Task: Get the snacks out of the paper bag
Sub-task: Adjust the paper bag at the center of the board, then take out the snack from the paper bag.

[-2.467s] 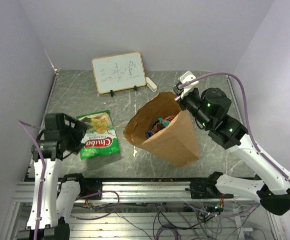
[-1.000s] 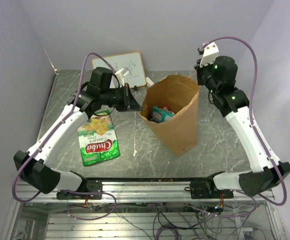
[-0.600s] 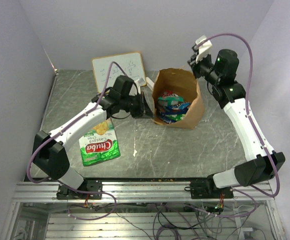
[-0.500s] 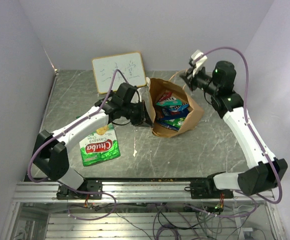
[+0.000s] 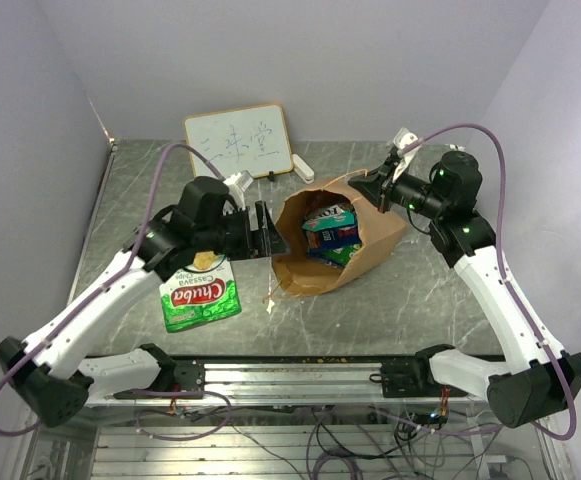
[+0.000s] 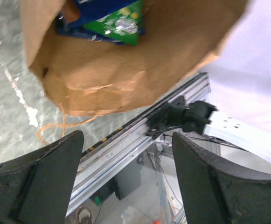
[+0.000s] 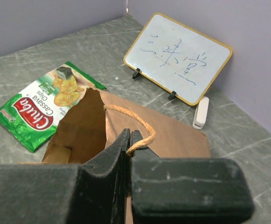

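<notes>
The brown paper bag point(image 5: 355, 262) lies tilted in mid-table, its mouth toward the left front. Blue and green snack packets point(image 5: 330, 230) show inside it. My right gripper point(image 5: 367, 190) is shut on the bag's twisted handle at the far rim point(image 7: 140, 128) and holds that side up. My left gripper point(image 5: 270, 237) is open and empty just left of the bag's mouth. In the left wrist view the bag point(image 6: 126, 65) and its packets point(image 6: 109, 21) lie beyond the spread fingers point(image 6: 42, 182). A green Chuba packet point(image 5: 198, 285) lies flat on the table, also in the right wrist view point(image 7: 37, 109).
A white framed board point(image 5: 238, 144) with writing stands at the back, with a small white eraser point(image 5: 303, 166) beside it. The bag's other handle loop point(image 5: 270, 297) trails on the table. The metal rail point(image 5: 300, 375) runs along the near edge. Purple walls close both sides.
The left arm swung from the left side over to the bag's mouth. The right gripper lifted and turned the bag, and now holds it lower, mouth tipped left-front.
</notes>
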Available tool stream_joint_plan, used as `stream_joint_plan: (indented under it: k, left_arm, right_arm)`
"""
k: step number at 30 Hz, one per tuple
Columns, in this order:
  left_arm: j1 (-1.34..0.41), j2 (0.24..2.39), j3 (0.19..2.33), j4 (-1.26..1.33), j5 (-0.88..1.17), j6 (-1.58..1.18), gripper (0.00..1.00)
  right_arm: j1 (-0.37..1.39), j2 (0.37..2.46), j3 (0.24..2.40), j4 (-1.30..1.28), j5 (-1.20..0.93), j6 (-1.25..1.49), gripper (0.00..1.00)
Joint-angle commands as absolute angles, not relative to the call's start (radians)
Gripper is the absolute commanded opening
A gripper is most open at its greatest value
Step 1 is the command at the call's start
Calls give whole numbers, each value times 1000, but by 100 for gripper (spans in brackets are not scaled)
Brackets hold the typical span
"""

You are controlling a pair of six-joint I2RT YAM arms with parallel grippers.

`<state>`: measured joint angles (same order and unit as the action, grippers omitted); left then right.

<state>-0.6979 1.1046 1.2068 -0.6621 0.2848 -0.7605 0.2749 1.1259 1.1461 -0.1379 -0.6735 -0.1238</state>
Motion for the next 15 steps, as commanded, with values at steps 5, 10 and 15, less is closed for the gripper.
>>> stream_joint_plan:
  k: [5,10,15]
  left_arm:
    - [-1018,1239,1272,-421,-5,-492,90]
    - [-1078,1302,1240,-255,-194,-360,86]
    - [-1078,1362,1213,-231,-302,-347,75]
  right_arm:
    - [278,1100,1174,-140,-620,-55,0]
    - [277,1085,1189,-174,-590,-66,0]
    - [278,1081,1191,-175,-583,-61,0]
